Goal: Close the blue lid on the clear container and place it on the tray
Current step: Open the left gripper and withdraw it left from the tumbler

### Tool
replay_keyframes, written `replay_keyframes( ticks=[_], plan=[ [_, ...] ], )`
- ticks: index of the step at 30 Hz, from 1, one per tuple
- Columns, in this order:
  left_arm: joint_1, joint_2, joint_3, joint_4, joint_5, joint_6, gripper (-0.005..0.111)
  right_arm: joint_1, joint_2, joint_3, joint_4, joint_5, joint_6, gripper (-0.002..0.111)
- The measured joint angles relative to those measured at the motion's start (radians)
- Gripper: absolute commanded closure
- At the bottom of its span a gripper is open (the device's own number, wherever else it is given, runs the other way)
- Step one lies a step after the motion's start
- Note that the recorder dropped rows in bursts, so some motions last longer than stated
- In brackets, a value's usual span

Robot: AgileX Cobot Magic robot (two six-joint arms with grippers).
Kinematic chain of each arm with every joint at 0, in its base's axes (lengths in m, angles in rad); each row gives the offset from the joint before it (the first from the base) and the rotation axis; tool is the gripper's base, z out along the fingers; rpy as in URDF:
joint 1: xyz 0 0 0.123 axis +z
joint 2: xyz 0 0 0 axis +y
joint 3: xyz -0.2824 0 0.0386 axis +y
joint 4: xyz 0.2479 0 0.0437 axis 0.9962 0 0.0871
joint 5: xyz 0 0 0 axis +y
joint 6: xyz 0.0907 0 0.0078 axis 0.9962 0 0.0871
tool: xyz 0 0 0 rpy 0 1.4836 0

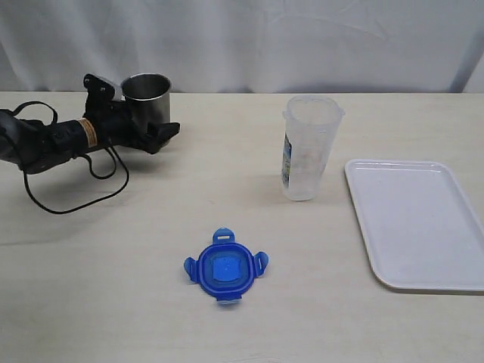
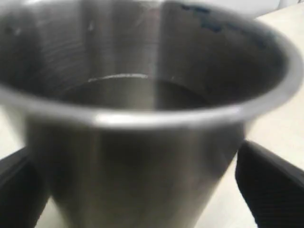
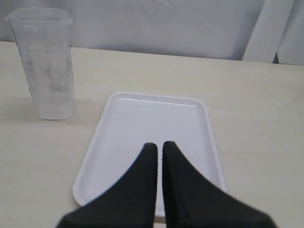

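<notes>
Lid (image 1: 225,270) lies flat on the bench (image 1: 91,302), top face up, its four flaps splayed outward, in the open front middle of my exterior view. It is well apart from the container (image 1: 308,147), which stands upright and uncovered farther back and to the right, label on its side. The tray (image 1: 416,219) lies just right of the container, not touching it, with nothing on it.

On my left wrist feed the left fingers (image 2: 270,185) are apart, one on each side of a steel cup (image 2: 142,142) that fills the picture. I cannot tell whether either one touches its wall. From outside, that cup (image 1: 147,97) stands upright at the back left with the left arm lying low along the bench beside it.

My right fingers (image 3: 175,185) are together, only a thin slit between them, held in front of one short end of the tray (image 3: 152,118); the container (image 3: 45,61) shows beyond one tray corner
</notes>
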Motion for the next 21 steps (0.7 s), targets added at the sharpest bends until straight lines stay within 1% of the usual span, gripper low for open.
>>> replay_keyframes(
  ticks=[5, 9, 11, 15, 18, 20, 21],
  plan=[
    [0.055, -0.002, 0.000, 0.059, -0.079, -0.094, 0.008, 0.000, 0.000, 0.000, 0.000, 0.000, 0.000, 0.104],
    [0.099, -0.004, -0.001, 0.170, -0.192, -0.107, 0.008, 0.000, 0.000, 0.000, 0.000, 0.000, 0.000, 0.104],
    [0.114, -0.004, -0.001, 0.223, -0.226, -0.110, 0.008, 0.000, 0.000, 0.000, 0.000, 0.000, 0.000, 0.104],
    [0.142, -0.004, -0.001, 0.303, -0.248, -0.134, 0.008, 0.000, 0.000, 0.000, 0.000, 0.000, 0.000, 0.104],
    [0.164, -0.004, -0.001, 0.330, -0.263, -0.169, 0.008, 0.000, 0.000, 0.000, 0.000, 0.000, 0.000, 0.104],
    [0.185, -0.004, -0.001, 0.341, -0.285, -0.180, 0.008, 0.000, 0.000, 0.000, 0.000, 0.000, 0.000, 0.104],
    [0.210, -0.004, -0.001, 0.360, -0.320, -0.192, 0.008, 0.000, 0.000, 0.000, 0.000, 0.000, 0.000, 0.104]
  ],
)
